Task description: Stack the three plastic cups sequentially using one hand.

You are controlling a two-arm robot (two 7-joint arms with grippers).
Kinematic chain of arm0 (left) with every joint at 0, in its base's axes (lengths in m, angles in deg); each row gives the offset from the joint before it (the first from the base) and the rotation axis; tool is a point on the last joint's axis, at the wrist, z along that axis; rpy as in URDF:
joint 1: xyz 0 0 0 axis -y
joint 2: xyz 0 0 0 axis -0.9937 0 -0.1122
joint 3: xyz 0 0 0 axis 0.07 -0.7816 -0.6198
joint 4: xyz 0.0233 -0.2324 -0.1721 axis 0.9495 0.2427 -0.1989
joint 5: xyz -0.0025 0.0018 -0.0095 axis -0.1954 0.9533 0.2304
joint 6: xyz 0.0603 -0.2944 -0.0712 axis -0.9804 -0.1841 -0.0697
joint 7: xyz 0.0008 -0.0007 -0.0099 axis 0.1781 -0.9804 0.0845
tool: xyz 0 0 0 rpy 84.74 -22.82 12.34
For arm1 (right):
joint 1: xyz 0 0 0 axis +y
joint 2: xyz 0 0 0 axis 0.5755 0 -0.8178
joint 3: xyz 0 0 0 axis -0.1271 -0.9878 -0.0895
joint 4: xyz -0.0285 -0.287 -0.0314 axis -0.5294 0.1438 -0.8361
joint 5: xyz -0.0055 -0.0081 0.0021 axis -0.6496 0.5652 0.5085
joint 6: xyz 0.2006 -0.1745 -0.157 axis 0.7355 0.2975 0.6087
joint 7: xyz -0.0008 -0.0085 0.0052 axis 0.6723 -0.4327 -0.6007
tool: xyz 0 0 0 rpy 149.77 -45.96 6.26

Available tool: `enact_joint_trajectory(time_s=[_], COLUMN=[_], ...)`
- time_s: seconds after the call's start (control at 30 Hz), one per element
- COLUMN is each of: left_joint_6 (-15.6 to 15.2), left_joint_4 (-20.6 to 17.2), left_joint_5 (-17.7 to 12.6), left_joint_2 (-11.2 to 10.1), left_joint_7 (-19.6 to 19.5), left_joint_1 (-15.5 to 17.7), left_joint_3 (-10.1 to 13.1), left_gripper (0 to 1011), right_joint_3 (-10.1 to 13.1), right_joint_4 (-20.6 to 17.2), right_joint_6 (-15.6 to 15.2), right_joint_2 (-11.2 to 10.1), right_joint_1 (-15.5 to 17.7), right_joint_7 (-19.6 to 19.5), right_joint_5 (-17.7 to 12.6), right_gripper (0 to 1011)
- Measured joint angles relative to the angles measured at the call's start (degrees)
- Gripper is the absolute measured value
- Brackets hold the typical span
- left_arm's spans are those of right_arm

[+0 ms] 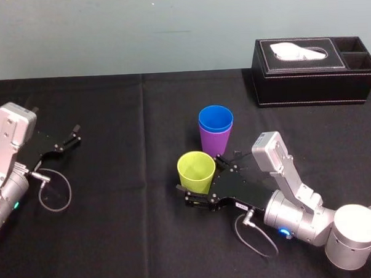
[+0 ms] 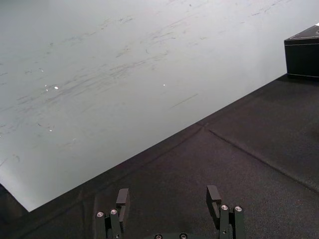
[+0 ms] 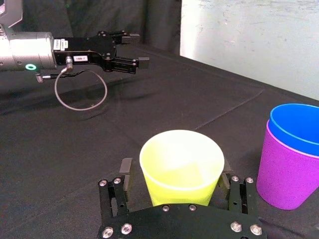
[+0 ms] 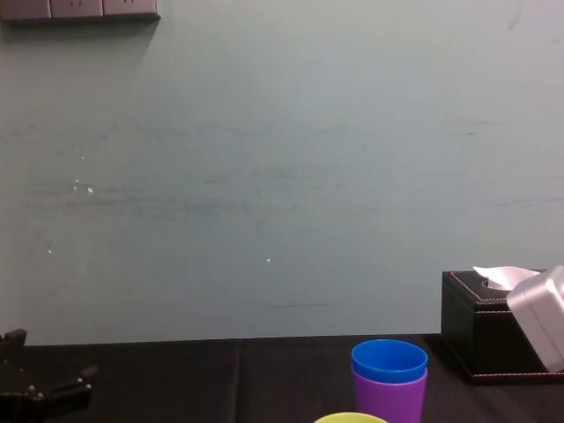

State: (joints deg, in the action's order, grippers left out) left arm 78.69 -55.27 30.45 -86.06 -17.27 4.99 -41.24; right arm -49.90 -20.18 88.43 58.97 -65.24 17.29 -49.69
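Note:
The blue cup (image 1: 215, 120) sits nested inside the purple cup (image 1: 214, 144), upright near the table's middle; the same pair appears as blue cup (image 3: 298, 128) in purple cup (image 3: 286, 174) in the right wrist view. Just in front stands the yellow-green cup (image 1: 196, 170), upright on the cloth. My right gripper (image 1: 201, 178) is open with a finger on each side of the yellow-green cup (image 3: 180, 167); its fingers (image 3: 125, 173) stand a little off the wall. My left gripper (image 1: 71, 136) is parked open at the far left.
A black leather tissue box (image 1: 315, 69) stands at the back right, beyond the cups. Black cloth (image 1: 126, 197) covers the table, bare between the two arms. The left arm's cable loop (image 1: 55, 194) hangs above the cloth. A pale wall rises behind the table.

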Motion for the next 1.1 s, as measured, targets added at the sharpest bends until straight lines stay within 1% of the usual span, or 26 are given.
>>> enact_joint_trajectory(time_s=[0.03, 0.13, 0.2, 0.27, 0.37, 0.4, 0.53, 0.73, 0.87, 1.0, 1.1], left_joint_6=[0.0, 0.0, 0.0, 0.0, 0.0, 0.0, 0.0, 0.0, 0.0, 0.0, 0.0], left_joint_4=[0.0, 0.0, 0.0, 0.0, 0.0, 0.0, 0.0, 0.0, 0.0, 0.0, 0.0], left_joint_5=[0.0, 0.0, 0.0, 0.0, 0.0, 0.0, 0.0, 0.0, 0.0, 0.0, 0.0], left_joint_2=[0.0, 0.0, 0.0, 0.0, 0.0, 0.0, 0.0, 0.0, 0.0, 0.0, 0.0], left_joint_7=[0.0, 0.0, 0.0, 0.0, 0.0, 0.0, 0.0, 0.0, 0.0, 0.0, 0.0], left_joint_1=[0.0, 0.0, 0.0, 0.0, 0.0, 0.0, 0.0, 0.0, 0.0, 0.0, 0.0], left_joint_3=[0.0, 0.0, 0.0, 0.0, 0.0, 0.0, 0.0, 0.0, 0.0, 0.0, 0.0], left_gripper=[1011, 1011, 1011, 1011, 1011, 1011, 1011, 1011, 1011, 1011, 1011], right_joint_3=[0.0, 0.0, 0.0, 0.0, 0.0, 0.0, 0.1, 0.9, 1.8, 2.6, 3.4], right_joint_4=[0.0, -0.1, -0.1, -0.1, -0.1, -0.2, -0.6, -3.9, -6.2, -7.6, -8.2], right_joint_6=[0.0, 0.0, 0.0, 0.0, 0.0, 0.0, -0.1, -1.8, -3.5, -4.6, -4.8], right_joint_2=[0.0, -0.1, -0.1, -0.1, -0.1, -0.1, -0.2, -0.8, -1.3, -1.7, -1.7], right_joint_1=[0.0, 0.0, 0.1, 0.1, 0.1, 0.1, 0.1, 0.2, -0.1, -1.0, -1.9], right_joint_7=[0.0, 0.0, 0.0, 0.0, 0.0, 0.0, -0.1, -0.6, -0.7, -0.8, -0.9], right_joint_5=[0.0, 0.0, 0.0, 0.0, 0.0, 0.0, 0.0, -0.7, -2.2, -3.6, -4.8], right_gripper=[1004, 947, 889, 863, 783, 772, 754, 736, 736, 736, 736])
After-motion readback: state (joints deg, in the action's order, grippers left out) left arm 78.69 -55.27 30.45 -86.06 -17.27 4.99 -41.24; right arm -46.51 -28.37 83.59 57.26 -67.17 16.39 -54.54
